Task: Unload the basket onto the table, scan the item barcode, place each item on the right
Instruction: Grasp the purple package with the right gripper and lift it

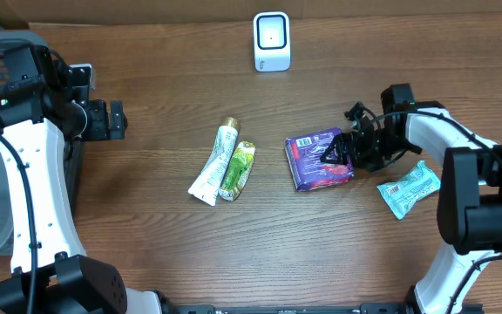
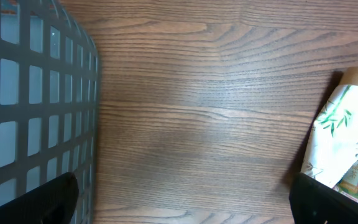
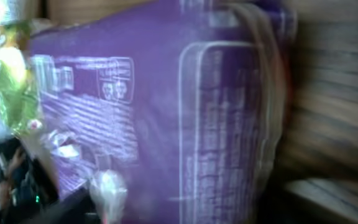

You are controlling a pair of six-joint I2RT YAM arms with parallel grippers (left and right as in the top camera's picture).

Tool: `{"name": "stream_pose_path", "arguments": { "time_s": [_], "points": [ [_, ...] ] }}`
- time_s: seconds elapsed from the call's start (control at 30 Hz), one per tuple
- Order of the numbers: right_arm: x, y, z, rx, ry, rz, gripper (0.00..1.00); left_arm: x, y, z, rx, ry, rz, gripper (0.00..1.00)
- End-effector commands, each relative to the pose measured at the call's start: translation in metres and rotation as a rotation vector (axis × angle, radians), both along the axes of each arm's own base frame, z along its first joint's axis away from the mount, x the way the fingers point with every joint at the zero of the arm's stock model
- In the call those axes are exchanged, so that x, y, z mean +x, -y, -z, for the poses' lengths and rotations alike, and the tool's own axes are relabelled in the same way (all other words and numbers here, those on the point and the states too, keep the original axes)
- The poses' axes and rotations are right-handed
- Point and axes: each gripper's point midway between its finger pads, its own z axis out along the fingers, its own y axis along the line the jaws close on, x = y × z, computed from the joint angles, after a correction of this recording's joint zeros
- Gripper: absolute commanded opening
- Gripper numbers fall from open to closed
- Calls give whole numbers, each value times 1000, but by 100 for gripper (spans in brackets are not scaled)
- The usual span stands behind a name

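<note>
Jaws at purple packet (image 1: 319, 159), right arm (image 1: 438, 126) folded.

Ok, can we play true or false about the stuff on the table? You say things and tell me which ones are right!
1. The right gripper is at the purple packet. True.
2. The left gripper is holding a tube. False: it is open and empty, near the grey basket.
3. The white tube and the green tube lie side by side. True.
4. The white scanner sits inside the basket. False: it stands on the table at the far edge.
5. The teal packet lies on top of the purple packet. False: it lies apart from it, on the table.
</note>
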Motion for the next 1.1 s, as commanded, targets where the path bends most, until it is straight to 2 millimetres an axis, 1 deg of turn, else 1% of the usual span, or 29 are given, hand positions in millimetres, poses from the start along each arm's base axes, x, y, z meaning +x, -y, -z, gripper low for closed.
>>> {"name": "stream_pose_path", "arguments": {
  "time_s": [0.0,0.07,0.13,0.2,0.3,0.4,0.47,0.6,0.67,0.73,0.77,0.8,0.93,1.0,1.07],
  "points": [
    [-15,-1,18,0,-87,22,48,-2,0,-2,9,5,22,100],
    [-14,-1,18,1,-104,43,37,-2,0,-2,9,5,22,100],
    [-14,-3,14,34,-110,51,33,-2,0,-2,9,5,21,100],
    [-11,-6,6,79,-110,58,22,-2,0,-2,9,5,21,100],
    [-6,-8,-10,126,-106,68,17,-2,0,-2,9,5,22,100],
    [2,-9,-35,138,-67,66,15,-2,0,-2,9,5,21,100],
    [7,-11,-59,140,-18,56,12,-2,0,-2,9,5,21,99],
    [18,-21,-118,153,125,44,8,-2,0,-2,9,5,22,99],
    [19,-29,-149,152,218,21,5,-2,0,-2,9,5,22,100],
    [20,-31,-176,105,300,29,4,-2,0,-2,9,5,22,99],
    [21,-31,-185,74,328,44,4,-2,0,-2,9,5,22,100],
    [21,-29,-199,25,376,70,4,-2,0,-2,9,5,21,99],
    [14,-29,-241,-46,511,107,4,-2,0,-2,9,5,21,100],
    [8,-29,-255,-68,554,123,4,-2,0,-2,9,5,22,100],
    [3,-29,-263,-80,580,132,4,-2,0,-2,9,5,22,100]
  ]
}}
